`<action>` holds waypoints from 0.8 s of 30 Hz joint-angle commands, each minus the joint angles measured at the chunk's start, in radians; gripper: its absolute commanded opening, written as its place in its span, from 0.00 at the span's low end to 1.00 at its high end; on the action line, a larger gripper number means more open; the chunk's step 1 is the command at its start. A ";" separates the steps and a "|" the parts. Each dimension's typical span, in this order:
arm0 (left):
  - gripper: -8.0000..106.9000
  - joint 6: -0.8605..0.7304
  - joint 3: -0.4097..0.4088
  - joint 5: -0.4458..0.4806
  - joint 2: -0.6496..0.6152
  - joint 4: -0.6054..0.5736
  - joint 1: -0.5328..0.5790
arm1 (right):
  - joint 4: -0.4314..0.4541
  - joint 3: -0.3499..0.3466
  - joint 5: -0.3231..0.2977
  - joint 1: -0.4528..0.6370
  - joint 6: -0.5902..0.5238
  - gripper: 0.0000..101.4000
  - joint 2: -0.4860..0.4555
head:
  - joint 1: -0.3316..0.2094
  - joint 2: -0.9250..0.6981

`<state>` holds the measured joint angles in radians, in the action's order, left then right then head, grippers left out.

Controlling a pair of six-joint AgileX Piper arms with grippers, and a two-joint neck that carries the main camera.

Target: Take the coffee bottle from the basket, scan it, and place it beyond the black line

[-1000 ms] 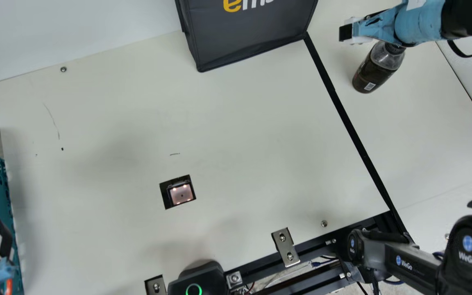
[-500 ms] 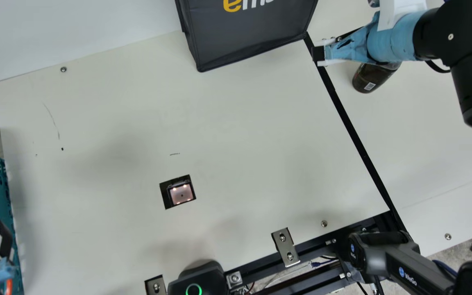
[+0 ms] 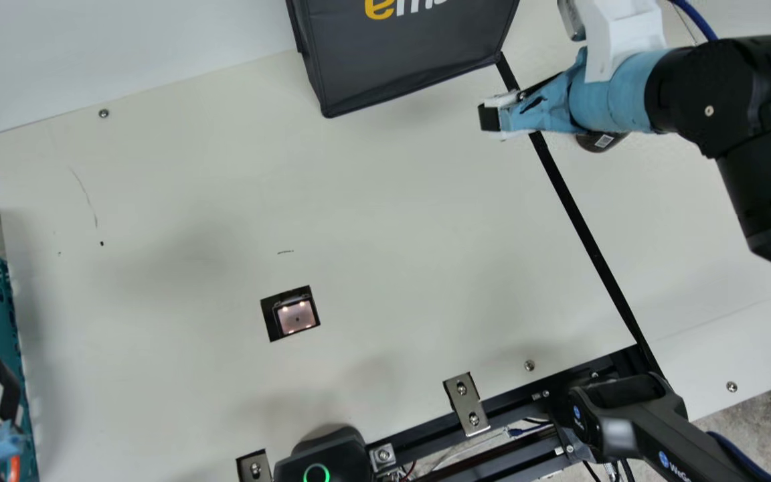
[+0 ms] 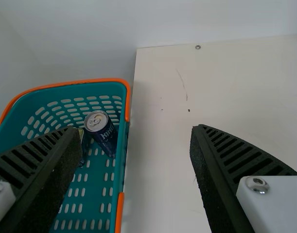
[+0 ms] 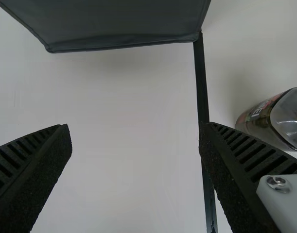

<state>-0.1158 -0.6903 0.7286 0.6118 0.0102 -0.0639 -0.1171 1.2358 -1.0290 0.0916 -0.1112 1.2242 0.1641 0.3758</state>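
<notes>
Right gripper: spread wide, nothing between its fingers. Coffee bottle: on the table, beyond the black line, near it but clear of it, and upright as I judge it.

Principal hazard: a knock. In the main view my right wrist partly covers the bottle, and in the right wrist view one finger overlaps its outline. Should I dip, or swing sideways toward it at low height, that finger or the wrist could catch the bottle and tip it, or nudge it back over the line. Clearance cannot be measured from these views, so height ought to be kept on any departure. Secondary hazard: the dark bag beside the line, which a careless outward sweep of my fingertips could brush. Unverified item: the scan. The scanner is lit, but I cannot tell whether it registered the bottle; if it did not, the placing would count for little.

Condition of the right gripper in detail: fingers well apart, neither pinching nor pressed together; no contact found with bottle, line or bag. Left gripper: likewise spread and unloaded, at the basket; lowering it needlessly could disturb the can inside. Finding: placement appears complete, subject to that scan.
</notes>
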 commanded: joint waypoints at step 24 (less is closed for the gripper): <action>0.85 0.000 0.000 0.000 0.000 0.000 0.000 | 0.086 -0.059 0.158 -0.142 0.095 0.90 -0.104 | -0.026 0.001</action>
<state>-0.1158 -0.6903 0.7286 0.6118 0.0102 -0.0639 -0.0327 1.1739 -0.8721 -0.0490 -0.0155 1.1204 0.1641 0.3758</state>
